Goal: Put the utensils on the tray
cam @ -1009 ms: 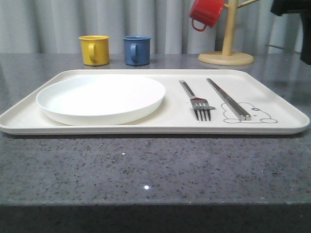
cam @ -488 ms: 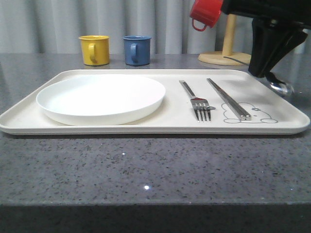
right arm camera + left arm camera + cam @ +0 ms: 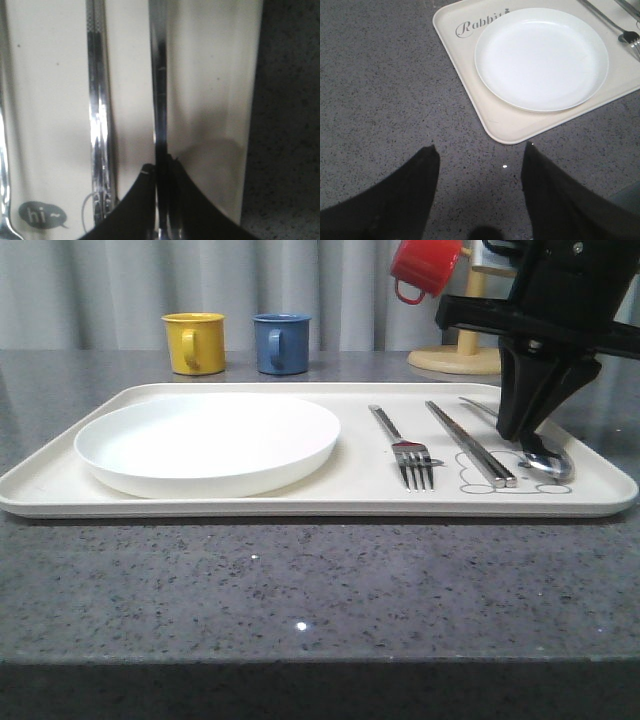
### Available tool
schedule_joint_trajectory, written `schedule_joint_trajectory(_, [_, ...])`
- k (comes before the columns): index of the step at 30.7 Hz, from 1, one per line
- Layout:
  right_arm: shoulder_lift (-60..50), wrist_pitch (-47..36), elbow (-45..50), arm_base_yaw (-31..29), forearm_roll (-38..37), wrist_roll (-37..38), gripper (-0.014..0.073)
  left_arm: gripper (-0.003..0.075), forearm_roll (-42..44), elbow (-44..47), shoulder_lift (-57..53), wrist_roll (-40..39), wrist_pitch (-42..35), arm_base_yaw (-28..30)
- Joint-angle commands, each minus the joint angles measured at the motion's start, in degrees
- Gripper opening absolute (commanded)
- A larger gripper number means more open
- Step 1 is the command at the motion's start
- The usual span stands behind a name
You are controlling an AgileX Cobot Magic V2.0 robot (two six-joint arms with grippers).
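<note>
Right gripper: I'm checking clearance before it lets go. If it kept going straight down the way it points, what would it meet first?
Probably the tray. The right gripper, shut on the spoon, points down at the tray's right end, beside the chopsticks; the spoon's bowl looks at or just above the surface, though depth is unclear.

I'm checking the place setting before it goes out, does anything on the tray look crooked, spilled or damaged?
Nothing stands out. The plate, fork and chopsticks lie neatly on the tray, utensils roughly parallel. The spoon is at the tray's right end, with the right gripper closed on its handle. No spills or damage show.
</note>
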Motion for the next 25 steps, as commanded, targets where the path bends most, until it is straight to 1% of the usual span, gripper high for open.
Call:
schedule_joint_trajectory(1, [-2.14, -1.77, -1.14, -0.08, -0.68, 0.21, 0.0219, 0.0367, 0.00, -1.26, 0.10, -0.40, -3.75, -0.16])
schedule_joint_trajectory(3, [-2.92, -2.56, -1.14, -0.08, -0.97, 0.21, 0.0246, 0.0367, 0.00, -1.26, 0.10, -0.40, -3.75, -0.16])
schedule_joint_trajectory(7, [-6.95, -3.61, -1.14, -0.08, -2.03, -1.14, 0.0246, 0.0367, 0.00, -1.26, 0.10, -0.40, -3.75, -0.16])
schedule_joint_trajectory(11, [-12.90, -1.47, -1.14, 0.86, -2.18, -8.10, 0.0246, 0.0367, 0.00, -1.26, 0.10, -0.40, -3.75, -0.16])
schedule_joint_trajectory(14, [-18.09, -0.16, -0.14, 2.85, -2.25, -12.72, 0.0246, 0.0367, 0.00, -1.26, 0.10, -0.40, -3.75, -0.16])
schedule_joint_trajectory(17, [-24.53, 0.02, 2.52, 5.42, -2.25, -15.49, 0.0246, 0.0367, 0.00, -1.26, 0.10, -0.40, -3.75, -0.16])
schedule_joint_trajectory(20, [-31.09, -0.03, 6.38, 7.45, -2.25, -15.97, 0.0246, 0.0367, 0.00, -1.26, 0.10, -0.40, -3.75, -0.16])
schedule_joint_trajectory(25, [-41.34, -0.03, 12.40, 8.20, -3.11, -16.12, 0.0246, 0.0367, 0.00, -1.26, 0.10, -0.40, -3.75, -0.16])
